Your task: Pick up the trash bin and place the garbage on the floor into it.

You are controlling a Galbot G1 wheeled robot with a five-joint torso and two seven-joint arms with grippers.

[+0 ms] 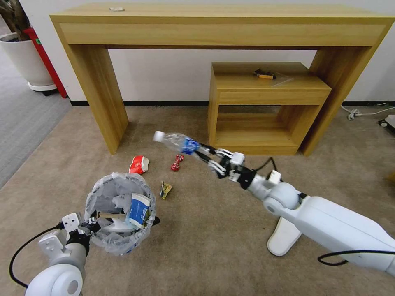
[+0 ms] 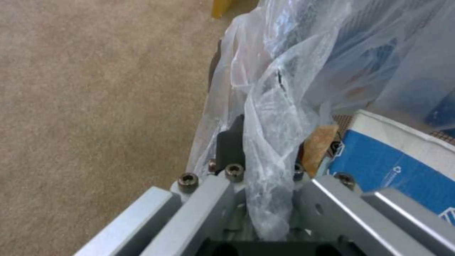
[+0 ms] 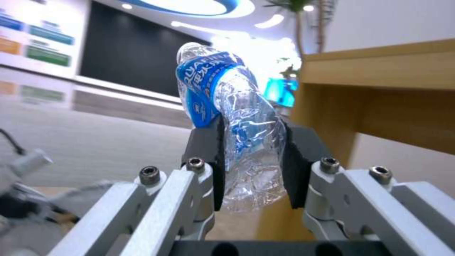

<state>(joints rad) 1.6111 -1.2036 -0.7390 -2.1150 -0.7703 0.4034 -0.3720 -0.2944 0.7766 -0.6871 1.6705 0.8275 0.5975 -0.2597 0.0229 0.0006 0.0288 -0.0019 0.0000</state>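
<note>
The trash bin (image 1: 108,242), black with a crinkly clear liner, hangs at the lower left with my left gripper (image 1: 89,225) shut on its rim. The left wrist view shows the liner (image 2: 275,117) pinched between the fingers, beside a blue-white carton (image 2: 393,160) inside the bin. My right gripper (image 1: 207,158) is raised over the floor (image 1: 214,230), shut on a crushed clear bottle (image 1: 180,143) with a blue label (image 3: 204,85). On the carpet lie a red paper cup (image 1: 139,164), a red wrapper (image 1: 177,162), a small yellow-green wrapper (image 1: 166,189) and a white slipper (image 1: 284,237).
A long wooden console table (image 1: 222,24) stands against the wall with a low wooden shelf unit (image 1: 263,102) under it. A white plant pot (image 1: 24,57) sits on grey ribbed carpet (image 1: 24,119) at the far left. Cables (image 1: 362,112) lie at the right.
</note>
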